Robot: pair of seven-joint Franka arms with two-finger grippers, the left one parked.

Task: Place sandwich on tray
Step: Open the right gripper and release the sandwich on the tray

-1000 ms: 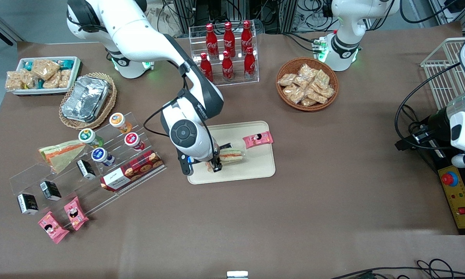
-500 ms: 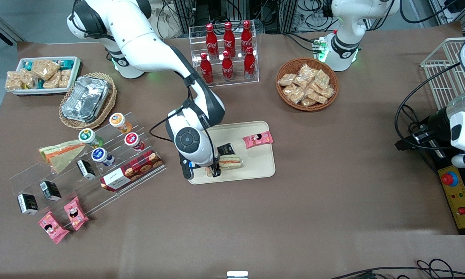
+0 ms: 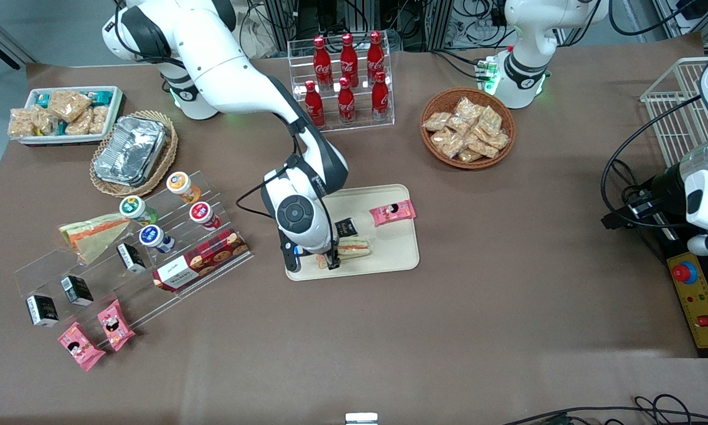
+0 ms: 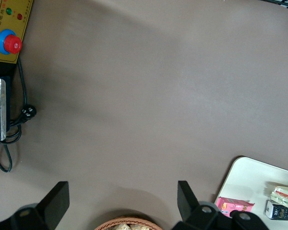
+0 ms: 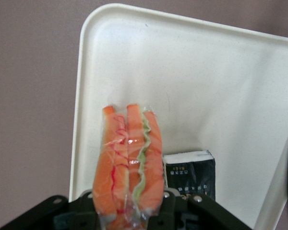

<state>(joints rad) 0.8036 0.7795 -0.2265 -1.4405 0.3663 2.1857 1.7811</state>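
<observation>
The gripper (image 3: 331, 261) clamps one end of the sandwich (image 3: 353, 246), whose long axis runs toward three o'clock, low over the tray (image 3: 389, 248), just nearer the camera than a small dark packet (image 3: 346, 226).

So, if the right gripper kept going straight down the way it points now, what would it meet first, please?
Most likely the tray: the gripper points down over it, shut on the sandwich, which would touch first; the remaining height is unclear.
</observation>
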